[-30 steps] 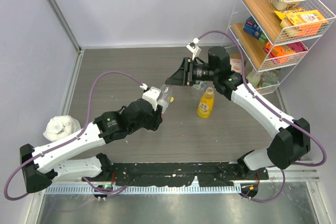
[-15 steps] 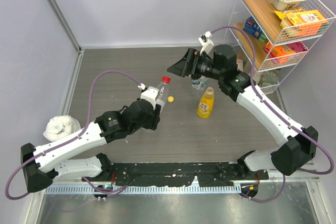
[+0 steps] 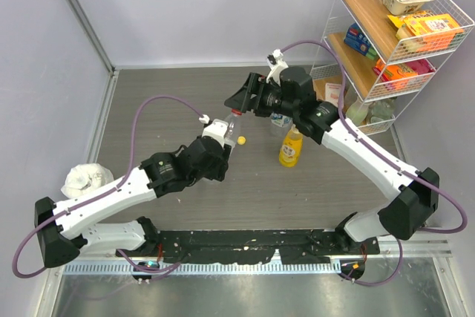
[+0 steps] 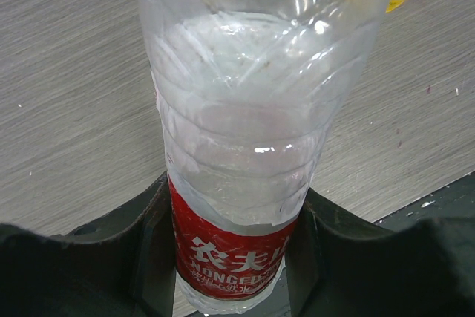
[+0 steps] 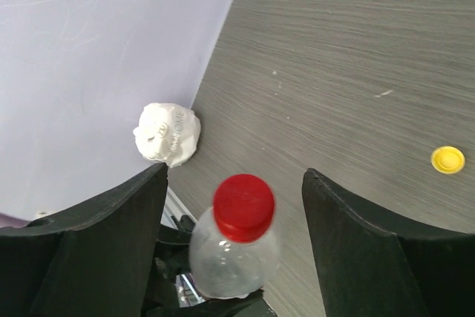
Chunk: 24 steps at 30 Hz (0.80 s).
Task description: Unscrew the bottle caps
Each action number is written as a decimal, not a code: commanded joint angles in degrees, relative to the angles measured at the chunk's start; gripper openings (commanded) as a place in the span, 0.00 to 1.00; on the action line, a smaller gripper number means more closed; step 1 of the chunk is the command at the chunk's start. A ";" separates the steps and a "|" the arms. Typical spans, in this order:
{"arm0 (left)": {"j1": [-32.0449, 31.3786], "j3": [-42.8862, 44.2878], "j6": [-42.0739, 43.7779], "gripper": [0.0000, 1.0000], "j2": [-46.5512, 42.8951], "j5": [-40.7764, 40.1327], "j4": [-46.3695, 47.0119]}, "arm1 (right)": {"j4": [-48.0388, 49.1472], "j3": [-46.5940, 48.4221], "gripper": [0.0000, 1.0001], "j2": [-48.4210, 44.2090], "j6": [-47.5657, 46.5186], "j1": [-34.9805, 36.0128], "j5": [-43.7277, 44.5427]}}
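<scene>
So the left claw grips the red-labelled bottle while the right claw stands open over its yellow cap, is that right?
Not quite: the cap is red, not yellow, as the right wrist view shows. The left claw does grip the red-labelled bottle, and the right claw stands open over the cap.

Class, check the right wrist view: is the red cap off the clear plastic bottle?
No: the round red plastic screw cap sits on the neck of the clear plastic bottle.

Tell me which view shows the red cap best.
Right wrist: the red cap is fully visible between the jaws. Top external mostly hides it behind the right gripper; left wrist shows the bottle, not its cap.
</scene>
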 commanded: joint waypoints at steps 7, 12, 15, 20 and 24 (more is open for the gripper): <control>0.09 3.66 -0.04 0.21 -0.16 -1.36 -0.46 | 1.15 1.24 0.39 -0.22 1.33 0.27 2.86; 0.18 3.74 -0.12 0.21 0.10 -1.54 -0.63 | 1.86 0.71 0.08 -0.74 1.24 0.27 2.15; 0.09 3.92 -0.30 0.21 0.01 -1.54 -0.63 | 2.29 0.71 0.02 -0.83 0.89 0.27 1.54; 0.18 4.36 -0.39 0.19 -0.86 -0.22 -0.72 | 5.02 0.18 0.02 -1.10 -3.49 0.27 -3.02; 0.18 4.80 -0.13 0.17 -2.79 1.62 -0.72 | 6.95 -0.96 0.02 -2.15 -5.97 -0.08 -7.51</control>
